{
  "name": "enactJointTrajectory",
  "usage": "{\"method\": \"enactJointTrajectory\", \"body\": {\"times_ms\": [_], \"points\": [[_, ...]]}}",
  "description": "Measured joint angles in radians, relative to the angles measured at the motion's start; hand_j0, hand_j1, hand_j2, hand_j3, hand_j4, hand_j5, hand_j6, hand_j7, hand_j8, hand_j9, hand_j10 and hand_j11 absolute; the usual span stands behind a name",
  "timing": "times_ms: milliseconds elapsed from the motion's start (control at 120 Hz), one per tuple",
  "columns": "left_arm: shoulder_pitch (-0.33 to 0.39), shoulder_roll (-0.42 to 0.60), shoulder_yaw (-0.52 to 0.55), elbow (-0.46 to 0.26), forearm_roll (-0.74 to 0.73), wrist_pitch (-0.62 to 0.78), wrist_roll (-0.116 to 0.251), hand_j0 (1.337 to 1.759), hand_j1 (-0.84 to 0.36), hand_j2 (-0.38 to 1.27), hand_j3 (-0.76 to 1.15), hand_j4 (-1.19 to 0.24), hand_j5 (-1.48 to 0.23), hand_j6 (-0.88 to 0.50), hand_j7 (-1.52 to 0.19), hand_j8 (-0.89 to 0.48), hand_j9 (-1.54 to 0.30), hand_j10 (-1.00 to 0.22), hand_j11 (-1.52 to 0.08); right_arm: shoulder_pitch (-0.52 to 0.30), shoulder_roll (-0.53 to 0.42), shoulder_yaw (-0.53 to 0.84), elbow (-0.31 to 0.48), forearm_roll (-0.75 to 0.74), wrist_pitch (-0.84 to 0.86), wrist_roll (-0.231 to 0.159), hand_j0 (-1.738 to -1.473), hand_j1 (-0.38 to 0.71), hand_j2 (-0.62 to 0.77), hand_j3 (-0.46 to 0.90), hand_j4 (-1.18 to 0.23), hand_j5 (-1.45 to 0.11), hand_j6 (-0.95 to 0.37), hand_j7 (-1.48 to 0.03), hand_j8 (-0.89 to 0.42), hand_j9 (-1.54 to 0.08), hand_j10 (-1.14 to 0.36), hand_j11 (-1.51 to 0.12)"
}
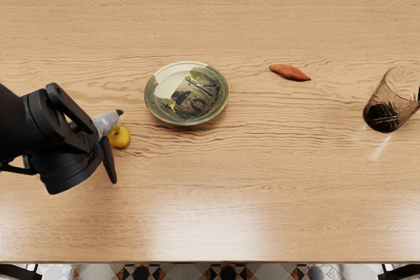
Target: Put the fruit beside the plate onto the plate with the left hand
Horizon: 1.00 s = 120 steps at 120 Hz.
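Head view of one wooden table [262,188] carrying four loose things: one plate [186,94], one fruit [119,137], one orange object [289,72] and one glass [394,100].

The plate, round and glazed green with a dark pattern, sat a little left of the table's middle. The fruit, small and yellow, lay on the bare wood just beside the plate, off its lower-left rim and not touching it.

One arm was visible, entering from the left edge. The left hand [72,142] stood against the fruit's left side. Two fingers [105,122] could be counted: a grey one reaching to the fruit's upper-left edge and a dark one pointing down below it. They were spread apart and gripped nothing.

The orange object, elongated and pointed at both ends, lay well right of the plate. The glass, dark-tinted and tilted, was near the right edge.
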Motion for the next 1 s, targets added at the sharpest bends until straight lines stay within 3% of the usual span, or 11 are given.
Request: {"method": "enactJointTrajectory", "body": {"times_ms": [200,383,700,1000], "points": [[0.046,0.0,0.005,0.105,-0.009,0.0,0.001,1.658,0.33,0.0,0.0,-0.01,-0.02,-0.02,-0.02,-0.02,-0.02,-0.01,-0.02,0.0,0.0,0.0,0.0,0.0,0.0,0.0,-1.658,-0.33,0.0,0.0,-0.01,-0.02,-0.01,-0.02,-0.01,-0.02,-0.01,-0.02],[0.054,0.0,0.0,0.134,-0.011,0.0,0.0,1.658,0.2,0.02,0.0,-0.12,-0.16,-0.12,-0.16,-0.12,-0.16,-0.12,-0.16,0.0,0.0,0.0,0.0,0.0,0.0,0.0,-1.658,-0.33,0.0,0.0,-0.01,-0.02,-0.01,-0.02,-0.01,-0.02,-0.01,-0.02],[0.029,0.0,-0.039,0.051,-0.066,0.0,0.001,1.658,0.12,0.04,0.0,-0.19,-0.25,-0.19,-0.25,-0.19,-0.25,-0.19,-0.25,0.0,0.0,0.0,0.0,0.0,0.0,0.0,-1.658,-0.33,0.0,0.0,-0.01,-0.02,-0.01,-0.02,-0.01,-0.02,-0.01,-0.02],[0.029,0.0,-0.035,0.042,-0.087,0.0,0.002,1.658,0.07,0.05,0.0,-0.23,-0.3,-0.23,-0.3,-0.23,-0.3,-0.23,-0.3,0.0,0.0,0.0,0.0,0.0,0.0,0.0,-1.658,-0.33,0.0,0.0,-0.01,-0.02,-0.01,-0.02,-0.01,-0.02,-0.01,-0.02]]}}
